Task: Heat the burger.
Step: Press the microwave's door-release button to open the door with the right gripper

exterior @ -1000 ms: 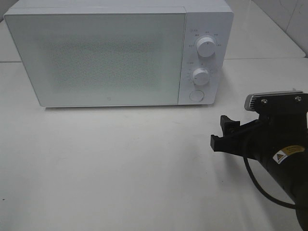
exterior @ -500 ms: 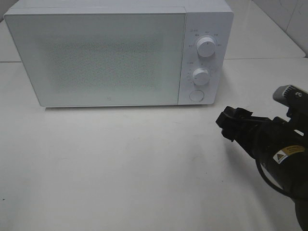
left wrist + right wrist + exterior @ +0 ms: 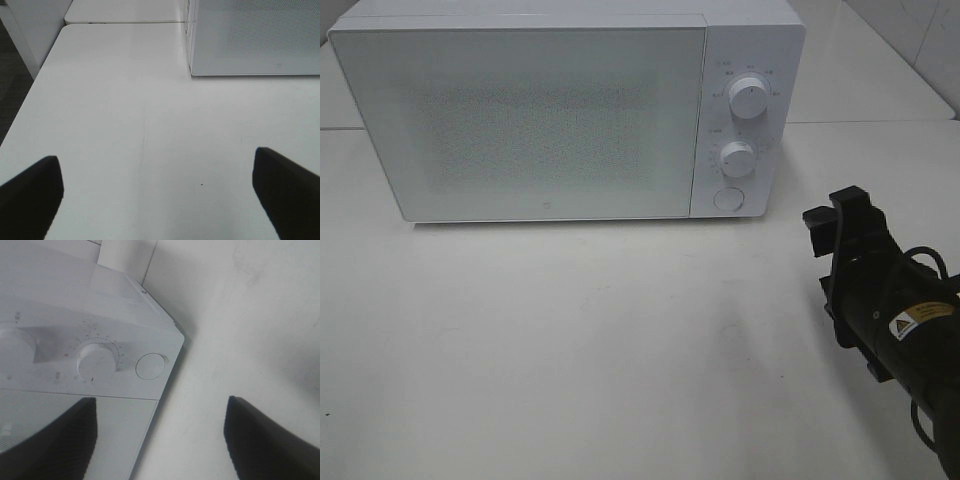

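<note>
1. The bare white table (image 3: 570, 340) fills the nearest ground. Nothing lies on it in any view, and the burger is nowhere in sight.
2. The left gripper (image 3: 157, 155) shows only in its own wrist view. It hangs low over the table with its jaws wide apart and nothing between them. Parked clear of the work, it looks like a spare hand waiting.
3. The right gripper (image 3: 835, 212) sits at about 4 o'clock in the high view, rolled partly onto its side. Its wrist view shows both fingers spread wide and empty. It hovers above the table, touching nothing.
4. From that gripper, the round button (image 3: 726, 198) lies near, at roughly 10 o'clock. The lower knob (image 3: 738, 158) sits just above the button, and the upper knob (image 3: 750, 95) above that. The wrist camera looks straight at this control strip, so the arm seems placed to work the controls.
5. Farthest, at 12 o'clock, stands the white microwave (image 3: 550, 110) with its door (image 3: 520, 120) fully closed. The speckled panel hides the inside. I judge the burger is probably behind it, but the views cannot confirm that.
6. If it is inside, what remains is likely turning a knob. That calls for a centred pinch on a small round dial.
</note>
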